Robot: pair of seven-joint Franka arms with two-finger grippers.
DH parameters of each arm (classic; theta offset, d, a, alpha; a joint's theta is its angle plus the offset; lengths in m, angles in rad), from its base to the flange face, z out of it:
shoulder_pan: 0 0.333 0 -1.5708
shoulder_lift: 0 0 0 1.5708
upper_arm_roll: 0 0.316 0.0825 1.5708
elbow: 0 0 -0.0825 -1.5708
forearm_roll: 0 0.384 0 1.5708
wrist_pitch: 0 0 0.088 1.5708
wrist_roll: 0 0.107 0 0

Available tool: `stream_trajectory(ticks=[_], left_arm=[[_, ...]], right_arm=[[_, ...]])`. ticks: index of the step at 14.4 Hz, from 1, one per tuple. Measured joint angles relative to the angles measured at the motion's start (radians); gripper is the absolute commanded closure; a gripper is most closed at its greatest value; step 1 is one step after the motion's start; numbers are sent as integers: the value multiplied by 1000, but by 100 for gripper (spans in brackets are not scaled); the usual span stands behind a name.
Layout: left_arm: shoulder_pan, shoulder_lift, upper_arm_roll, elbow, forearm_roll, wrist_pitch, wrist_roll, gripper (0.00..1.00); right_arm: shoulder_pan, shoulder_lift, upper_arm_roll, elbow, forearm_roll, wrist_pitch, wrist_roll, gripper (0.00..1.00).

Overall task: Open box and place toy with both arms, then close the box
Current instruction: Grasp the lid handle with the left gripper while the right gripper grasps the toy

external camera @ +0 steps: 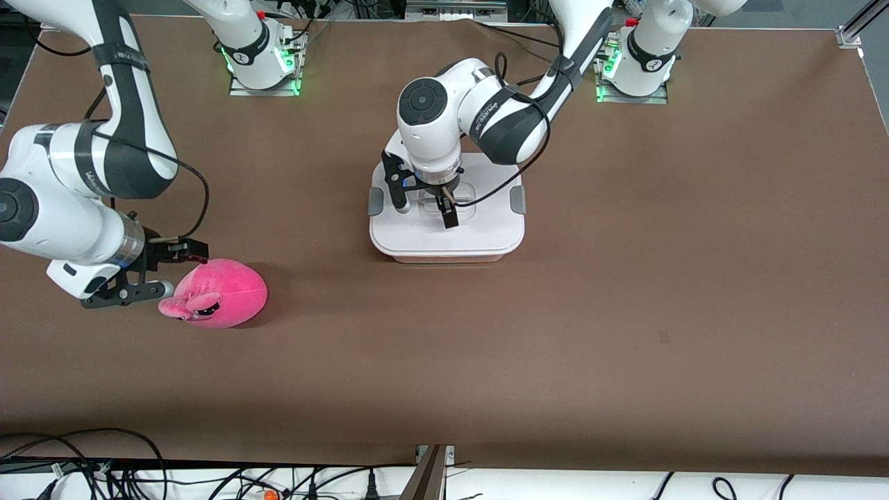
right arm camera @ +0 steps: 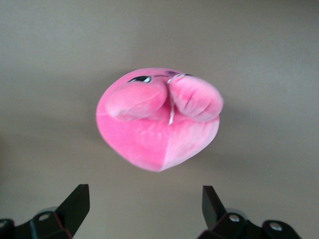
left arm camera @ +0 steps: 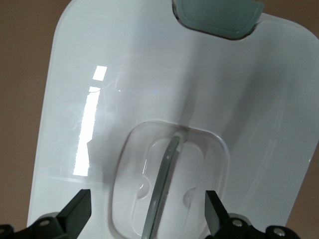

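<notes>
The box (external camera: 479,232) stands in the middle of the table, its flat white lid (left arm camera: 249,99) on and a grey clip (external camera: 517,200) at each end. My left gripper (external camera: 424,203) hangs open just over the lid, its fingers either side of the clear recessed handle (left arm camera: 167,169) without touching it. A grey clip (left arm camera: 219,15) also shows in the left wrist view, where the left gripper (left arm camera: 147,211) holds nothing. The pink plush toy (external camera: 222,292) lies toward the right arm's end, nearer the front camera than the box. High above the toy (right arm camera: 159,124), my right gripper (external camera: 173,271) (right arm camera: 144,204) is open and apart from it.
The two arm bases (external camera: 264,62) (external camera: 635,66) stand along the table edge farthest from the front camera. Cables (external camera: 104,472) and a metal post (external camera: 430,472) run along the nearest edge. Brown tabletop (external camera: 660,278) stretches toward the left arm's end.
</notes>
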Motion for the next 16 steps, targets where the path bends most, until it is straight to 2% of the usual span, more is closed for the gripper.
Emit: stream_trajectory(ticks=[2, 5, 6, 7, 8, 9, 10, 12, 14, 16], left_arm=[[-1, 0, 0, 0, 0, -8, 0, 26], [-1, -7, 1, 2, 0, -38, 3, 36], [-1, -12, 2, 2, 0, -49, 3, 43], [-1, -17, 2, 2, 0, -56, 4, 46], [-1, -21, 3, 2, 1, -61, 5, 59], [-1, -24, 3, 2, 5, -65, 6, 100], [-1, -26, 3, 2, 11, -68, 6, 100], [-1, -27, 3, 2, 13, -68, 6, 100], [-2, -27, 2, 2, 14, -72, 8, 100], [-5, -29, 1, 2, 14, -78, 14, 100]], right_arm=[[-13, 27, -2, -12, 1, 56, -19, 0], [-25, 69, -2, -28, 46, 115, -30, 0], [-27, 84, -2, -29, 55, 133, -31, 0], [-27, 97, -2, -29, 58, 150, -33, 2], [-27, 110, -2, -30, 59, 163, -36, 5], [-27, 119, -2, -30, 59, 170, -38, 13], [-27, 126, -2, -30, 59, 174, -40, 26], [-27, 131, -2, -30, 59, 178, -44, 66], [-27, 131, -2, -29, 59, 178, -58, 98], [-27, 131, -2, -28, 59, 178, -80, 100]])
